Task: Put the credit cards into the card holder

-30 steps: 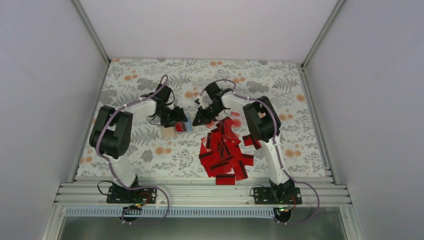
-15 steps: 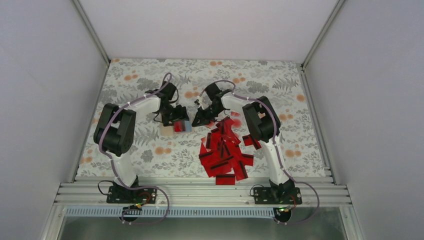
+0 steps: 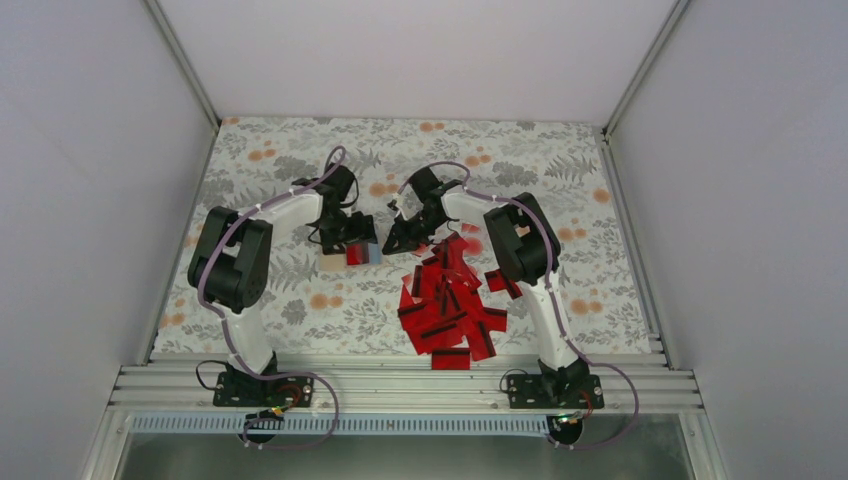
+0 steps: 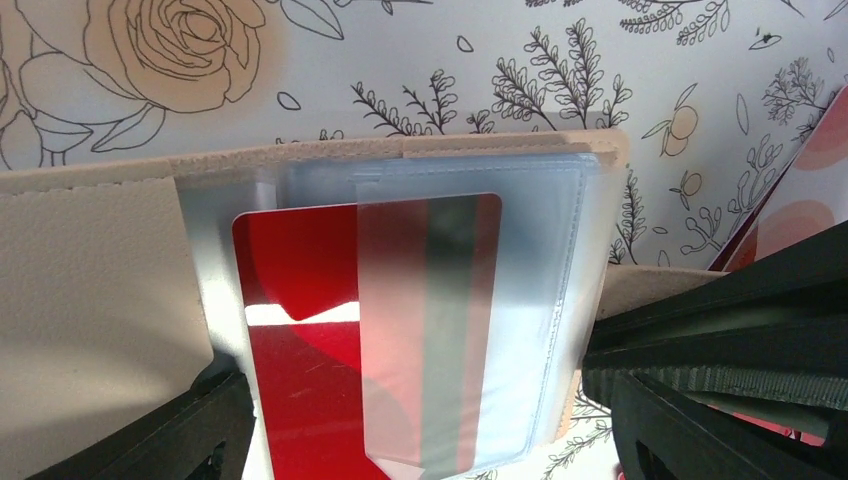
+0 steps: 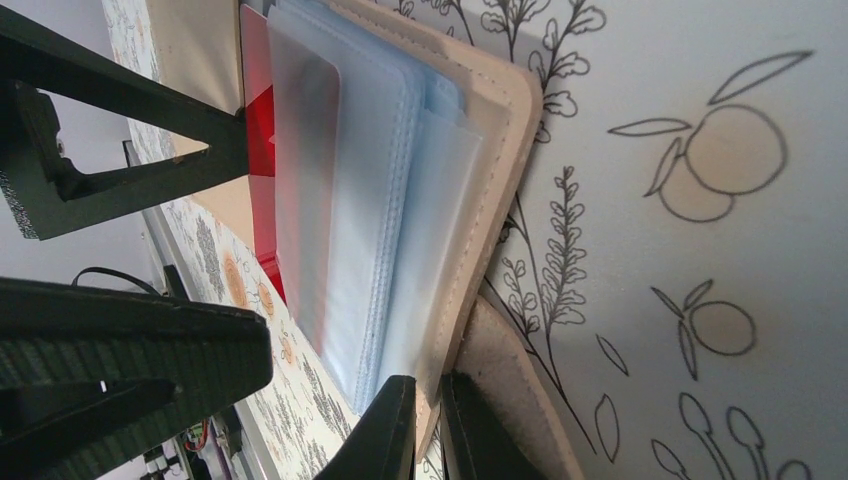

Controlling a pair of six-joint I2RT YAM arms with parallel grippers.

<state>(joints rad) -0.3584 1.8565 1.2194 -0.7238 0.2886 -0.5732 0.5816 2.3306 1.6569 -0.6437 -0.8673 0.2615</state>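
While the left jaws stand spread astride the card holder (image 3: 338,262) mid-way across the surface (image 3: 560,200) | red card (image 4: 305,340) tucked in its clear sleeve (image 4: 540,300) | right jaws: cannot tell | credit cards (image 3: 450,305) heaped toward near edge

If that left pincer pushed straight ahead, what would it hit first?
Most likely the card holder, at its clear sleeve holding a red card; how near is unclear.
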